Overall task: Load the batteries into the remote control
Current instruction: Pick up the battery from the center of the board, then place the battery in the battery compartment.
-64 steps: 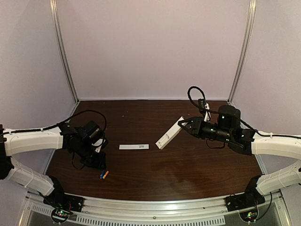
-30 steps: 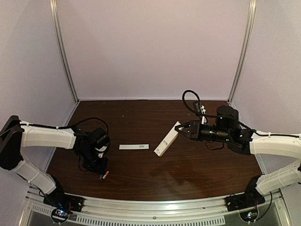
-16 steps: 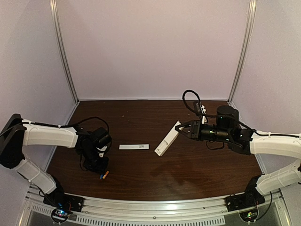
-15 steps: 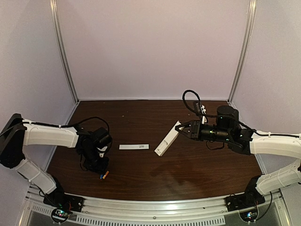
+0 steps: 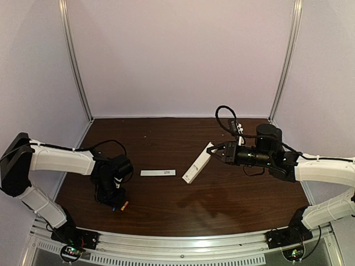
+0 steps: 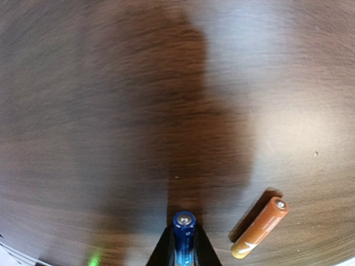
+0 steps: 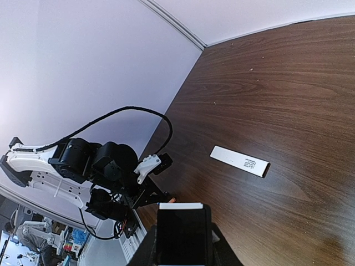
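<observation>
My left gripper [image 5: 114, 204] points down at the near-left table and is shut on the blue battery [image 6: 184, 237], gripped between the black fingertips [image 6: 163, 249] in the left wrist view. The orange battery [image 6: 259, 227] lies loose on the table just right of it and shows beside the gripper in the top view [image 5: 125, 205]. My right gripper [image 5: 215, 151] is shut on the far end of the white remote control [image 5: 197, 163], holding it tilted above the table's middle. The remote's dark face fills the bottom of the right wrist view [image 7: 182, 235].
A thin flat white cover strip [image 5: 158, 173] lies on the table between the two arms; it also shows in the right wrist view [image 7: 239, 161]. The dark wood table [image 5: 222, 205] has a metal rail along its near edge. White walls close in the back and sides.
My left gripper has dropped onto the batteries at the near left and closed on the blue one. My right arm with the remote has shifted slightly, then held still.
</observation>
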Robot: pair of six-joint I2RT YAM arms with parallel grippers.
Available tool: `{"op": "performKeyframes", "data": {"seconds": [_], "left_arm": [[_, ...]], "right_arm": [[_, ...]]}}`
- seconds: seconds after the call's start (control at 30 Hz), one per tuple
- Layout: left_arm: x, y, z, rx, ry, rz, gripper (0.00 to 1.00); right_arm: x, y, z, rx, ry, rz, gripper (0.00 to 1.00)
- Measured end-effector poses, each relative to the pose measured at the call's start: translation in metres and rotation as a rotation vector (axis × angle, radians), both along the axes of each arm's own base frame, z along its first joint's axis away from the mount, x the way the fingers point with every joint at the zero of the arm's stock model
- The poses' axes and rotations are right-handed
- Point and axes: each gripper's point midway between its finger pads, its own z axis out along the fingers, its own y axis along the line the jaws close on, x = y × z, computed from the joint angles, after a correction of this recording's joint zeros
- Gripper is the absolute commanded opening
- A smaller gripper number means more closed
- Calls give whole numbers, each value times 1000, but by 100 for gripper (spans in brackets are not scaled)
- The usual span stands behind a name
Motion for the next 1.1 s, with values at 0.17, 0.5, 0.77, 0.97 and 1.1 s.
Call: {"op": "performKeyframes", "data": {"seconds": [0.17,0.5,0.77,0.97,1.1], "left_arm": [[4,5,8,14,-35,6,0],[90,-76,185,-437,-630,-204,0],[70,-167,252,-692,-877,-594,0],[41,-225,221,-726,-826,-832,0],[28,-245,202,-718,-797,-928,0]], "right_arm": [[-1,1,1,6,-1,6,0],[-2,7,-23,-25,96,31,0],[-6,24,-40,-23,217,45,0],[-8,36,-29,8,241,57,0],[-8,37,-28,20,261,52,0]]}}
